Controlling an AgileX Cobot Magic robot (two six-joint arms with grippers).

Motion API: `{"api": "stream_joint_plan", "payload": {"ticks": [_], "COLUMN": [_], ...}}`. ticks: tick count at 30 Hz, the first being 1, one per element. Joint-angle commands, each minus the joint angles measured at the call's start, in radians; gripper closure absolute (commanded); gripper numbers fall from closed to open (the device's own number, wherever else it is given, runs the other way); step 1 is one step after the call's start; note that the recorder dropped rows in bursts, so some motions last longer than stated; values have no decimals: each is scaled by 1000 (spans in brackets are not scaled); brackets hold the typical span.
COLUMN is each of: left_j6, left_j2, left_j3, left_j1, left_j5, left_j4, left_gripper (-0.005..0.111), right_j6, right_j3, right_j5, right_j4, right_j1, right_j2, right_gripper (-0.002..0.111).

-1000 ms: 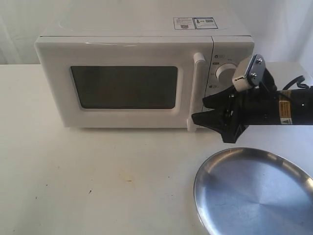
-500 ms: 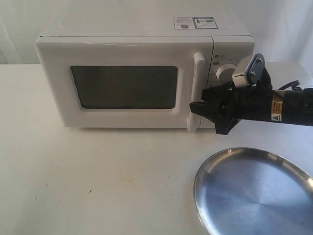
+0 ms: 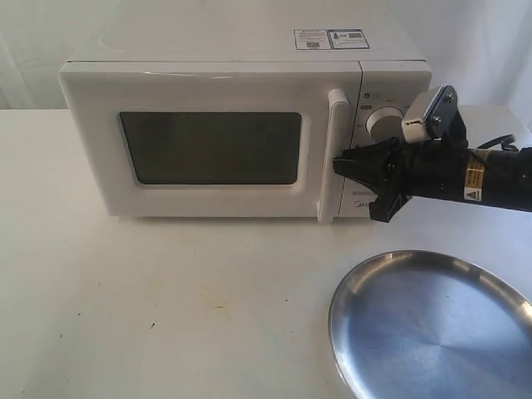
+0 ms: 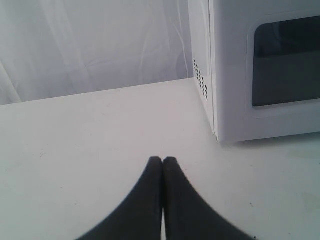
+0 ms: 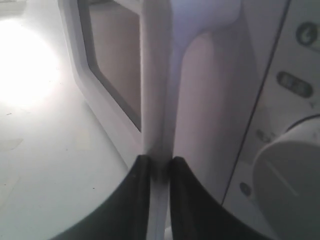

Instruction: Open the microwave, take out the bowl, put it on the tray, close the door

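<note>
The white microwave [image 3: 224,133] stands at the back of the table with its door [image 3: 208,150] closed. My right gripper [image 3: 341,166] is shut on the door's vertical white bar handle [image 3: 334,158], about halfway down it; in the right wrist view the two black fingers [image 5: 137,195] pinch the handle [image 5: 157,100] between them. The silver tray [image 3: 432,328] lies on the table in front of the microwave's right side. My left gripper [image 4: 162,160] hovers over the table left of the microwave [image 4: 260,70], shut and empty. The bowl is hidden.
One round knob shows on the control panel right of the handle, just behind my right arm [image 3: 474,179]. White curtains [image 4: 90,45] hang behind the table. The white tabletop [image 3: 166,299] stretches left of the tray.
My right gripper moved in to the handle at about mid-height and its jaws closed onto the handle. The door has not moved.
</note>
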State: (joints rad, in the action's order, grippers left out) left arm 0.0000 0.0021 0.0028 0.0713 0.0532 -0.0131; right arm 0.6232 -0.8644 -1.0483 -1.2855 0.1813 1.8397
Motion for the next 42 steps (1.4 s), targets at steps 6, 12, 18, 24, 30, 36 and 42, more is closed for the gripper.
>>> {"api": "stream_joint_plan", "payload": {"ticks": [6,12,18,24,30,36,42], "left_j6": [0,0,0,0,0,0,0], "left_j2": [-2,-2,-2,-2,-2,-2,-2], "left_j3": [-3,-3,-3,-3,-3,-3,-3], "left_j1": [-2,-2,-2,-2,-2,-2,-2], "left_j5": [-1,-1,-1,-1,-1,-1,-1], "left_j4": [6,6,6,6,6,6,6], "left_gripper": [107,107,107,107,107,107,107], "right_j6": [-66,-74,-78,-5,21,3,-35], "right_j3": [-22,-22,-22,-22,-22,-22,-22], "right_j5": [-173,-170,-173,-173,-173,-152,-151], "right_j4": [-48,3,1,26,26,26,-37], "right_j1": [30,58,67,67,87,91,91], "right_j2": [-1,29,41,41,49,49,49], "right_gripper": [108,105,60,56,63,108,108]}}
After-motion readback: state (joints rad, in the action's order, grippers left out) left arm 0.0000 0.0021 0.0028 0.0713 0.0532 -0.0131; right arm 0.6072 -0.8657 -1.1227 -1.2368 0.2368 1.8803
